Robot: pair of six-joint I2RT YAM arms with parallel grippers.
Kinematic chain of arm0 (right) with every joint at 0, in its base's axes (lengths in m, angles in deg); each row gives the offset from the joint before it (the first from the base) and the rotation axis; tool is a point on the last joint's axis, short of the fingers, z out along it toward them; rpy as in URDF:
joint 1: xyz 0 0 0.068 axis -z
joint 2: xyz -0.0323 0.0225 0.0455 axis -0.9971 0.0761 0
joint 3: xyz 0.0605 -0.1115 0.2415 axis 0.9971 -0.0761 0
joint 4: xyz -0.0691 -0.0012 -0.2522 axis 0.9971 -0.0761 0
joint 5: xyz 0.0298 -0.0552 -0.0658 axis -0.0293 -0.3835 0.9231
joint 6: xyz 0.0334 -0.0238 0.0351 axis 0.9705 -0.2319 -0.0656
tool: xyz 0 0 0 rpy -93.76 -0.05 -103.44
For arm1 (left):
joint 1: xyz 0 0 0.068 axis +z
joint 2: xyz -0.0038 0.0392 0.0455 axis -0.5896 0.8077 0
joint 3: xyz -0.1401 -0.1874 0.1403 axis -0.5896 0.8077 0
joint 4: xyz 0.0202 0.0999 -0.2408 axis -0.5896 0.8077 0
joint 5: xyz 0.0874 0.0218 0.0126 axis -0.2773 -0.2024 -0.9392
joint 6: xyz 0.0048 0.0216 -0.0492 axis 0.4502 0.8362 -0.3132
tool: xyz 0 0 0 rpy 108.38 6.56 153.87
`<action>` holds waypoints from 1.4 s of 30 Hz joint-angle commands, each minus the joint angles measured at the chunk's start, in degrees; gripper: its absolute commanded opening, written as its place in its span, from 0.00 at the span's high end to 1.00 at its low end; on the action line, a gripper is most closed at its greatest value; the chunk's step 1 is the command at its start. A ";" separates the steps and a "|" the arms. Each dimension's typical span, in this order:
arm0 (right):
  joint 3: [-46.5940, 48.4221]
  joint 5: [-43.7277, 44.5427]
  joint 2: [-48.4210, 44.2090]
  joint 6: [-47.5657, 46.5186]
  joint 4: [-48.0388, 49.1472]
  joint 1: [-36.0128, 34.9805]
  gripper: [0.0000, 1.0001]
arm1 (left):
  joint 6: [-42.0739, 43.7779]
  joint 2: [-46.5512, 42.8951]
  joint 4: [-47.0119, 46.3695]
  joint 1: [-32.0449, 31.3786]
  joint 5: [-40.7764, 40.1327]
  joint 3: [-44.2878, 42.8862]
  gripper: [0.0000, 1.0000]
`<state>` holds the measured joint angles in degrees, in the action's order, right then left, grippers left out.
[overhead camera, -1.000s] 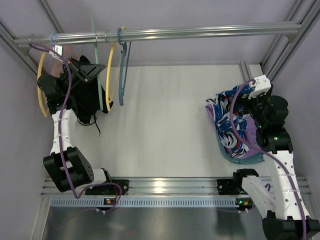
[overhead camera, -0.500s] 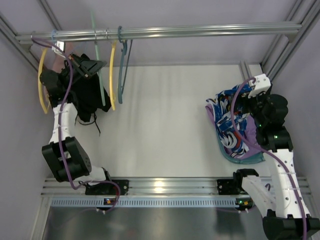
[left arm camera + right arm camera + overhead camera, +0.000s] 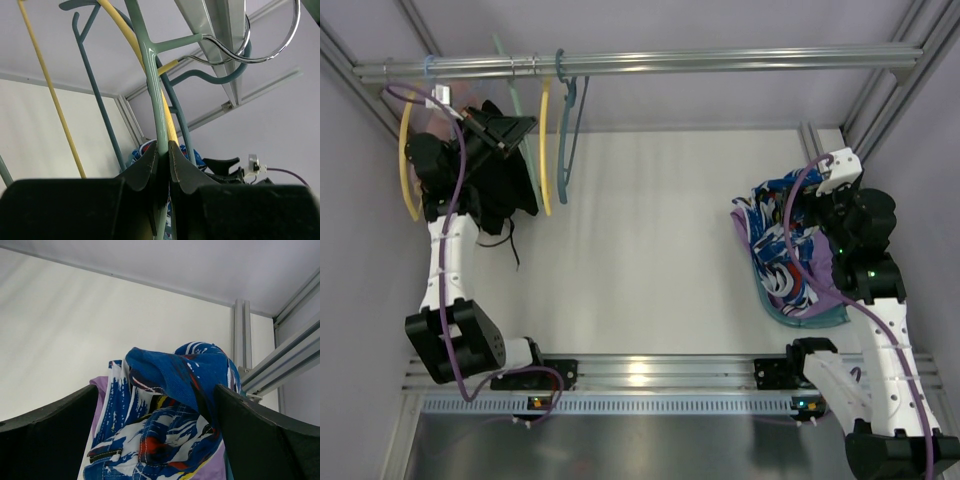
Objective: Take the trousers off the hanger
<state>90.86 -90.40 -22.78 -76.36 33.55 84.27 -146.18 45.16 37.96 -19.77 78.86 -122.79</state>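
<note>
Around me stand plain pale lilac walls (image 3: pixel 350 300). My white table (image 3: pixel 640 250) lies evenly lit, a silver rail (image 3: pixel 720 62) crossing above its far edge, aluminium struts (image 3: pixel 900 80) bracing the right corner.

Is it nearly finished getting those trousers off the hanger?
Doesn't look nearly done. The trousers still seem to hang on the mint-green hanger, at the left, by the left gripper. In hand: the left gripper is clamped on the hanger up by the rail. Left: getting the trousers off it, probably.
</note>
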 commanded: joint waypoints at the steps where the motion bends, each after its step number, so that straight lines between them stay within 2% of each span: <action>1: 2.22 -1.38 -0.18 1.61 0.68 0.49 0.01 | 6.13 -3.07 9.90 -0.54 -9.55 -1.76 0.94; 4: 2.13 -1.30 -0.26 1.52 0.51 0.40 0.01 | 6.05 -4.04 11.68 -0.89 -11.84 -1.93 0.92; 7: 1.78 -1.38 -0.62 1.52 0.59 0.40 0.01 | 6.22 -3.78 14.13 -1.77 -12.90 -3.51 0.82; 11: 1.52 -1.38 -0.70 1.70 0.50 0.49 0.01 | 6.57 -3.51 15.11 -2.82 -13.96 -4.57 0.67; 12: 1.43 -1.38 -0.79 1.70 0.59 0.49 0.01 | 6.58 -3.60 15.20 -3.00 -13.96 -4.66 0.57; 13: 1.34 -1.38 -0.88 1.70 0.59 0.40 0.01 | 6.75 -3.78 15.20 -3.09 -13.96 -4.48 0.53; 16: 0.99 -1.30 -1.23 1.61 0.51 0.49 0.01 | 7.80 -5.26 15.72 -3.18 -14.40 -3.52 0.45; 21: 0.55 -1.30 -1.67 1.52 0.59 0.49 0.01 | 14.21 -8.96 20.55 -3.53 -17.91 -2.81 0.41; 25: 0.37 -1.30 -1.58 1.70 0.86 0.40 0.01 | 23.68 -11.51 27.49 -4.84 -25.36 -4.21 0.38; 33: 0.29 -1.21 -1.49 2.05 1.30 0.40 0.01 | 36.45 -9.23 43.03 -9.68 -37.67 -10.53 0.39; 42: -0.24 -0.77 -2.02 1.79 1.30 0.40 0.00 | 46.12 -7.82 48.51 -13.10 -47.26 -12.57 0.44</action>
<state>90.77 -90.81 -23.80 -75.25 33.46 84.27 -105.96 37.62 84.64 -31.72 36.56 -132.58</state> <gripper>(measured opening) 0.993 0.570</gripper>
